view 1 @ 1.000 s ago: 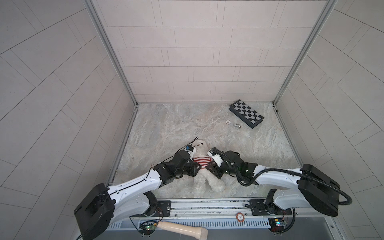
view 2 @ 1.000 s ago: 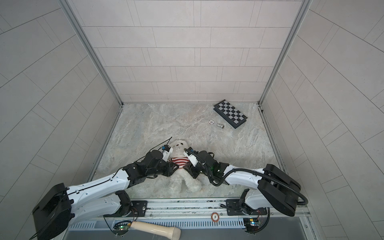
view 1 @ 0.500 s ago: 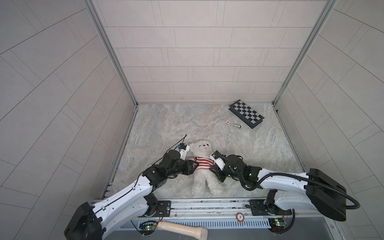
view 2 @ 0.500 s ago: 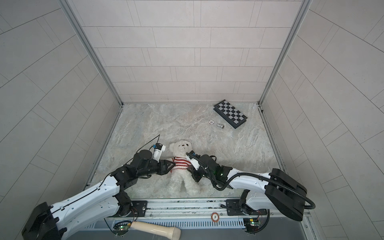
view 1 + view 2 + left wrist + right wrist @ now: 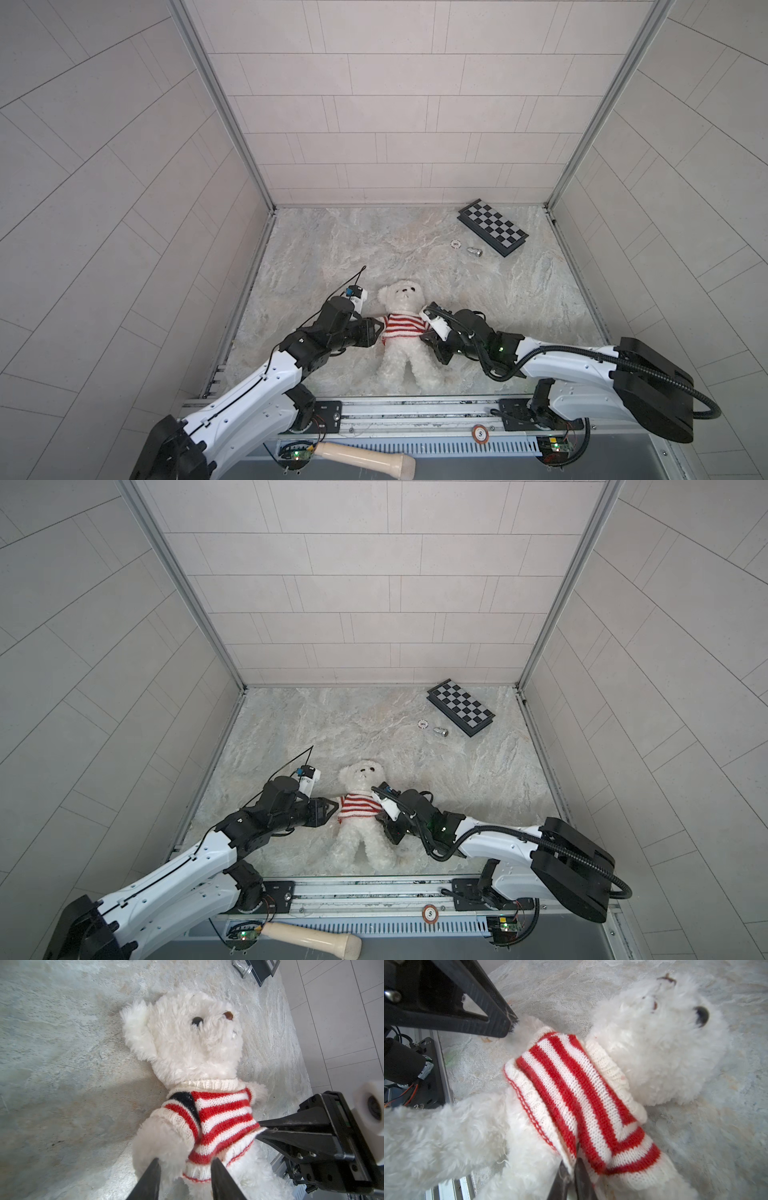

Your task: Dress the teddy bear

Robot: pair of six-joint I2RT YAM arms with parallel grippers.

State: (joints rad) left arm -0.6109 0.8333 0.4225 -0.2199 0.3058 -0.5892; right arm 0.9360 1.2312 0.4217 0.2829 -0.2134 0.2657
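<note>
Since a second ago the left gripper [image 5: 377, 328] has backed off the teddy bear [image 5: 405, 355] to its side; the right gripper [image 5: 424, 337] has closed.
Both top views: the teddy bear lies face-up on the tabletop [image 5: 374, 249] near the front rail [image 5: 415, 409], wearing a striped sweater [image 5: 401, 326]. A disc [image 5: 480, 434] on the rail bears one character, a 5. Left wrist view: left gripper fingers [image 5: 149, 1180] stand apart at the sleeved arm. Right wrist view: right gripper [image 5: 574, 1160] is clamped on the sweater hem.

Pale tiled walls [image 5: 374, 104] on three sides, grey marbled stone floor [image 5: 374, 249], aluminium corner posts [image 5: 220, 104], soft even light
</note>
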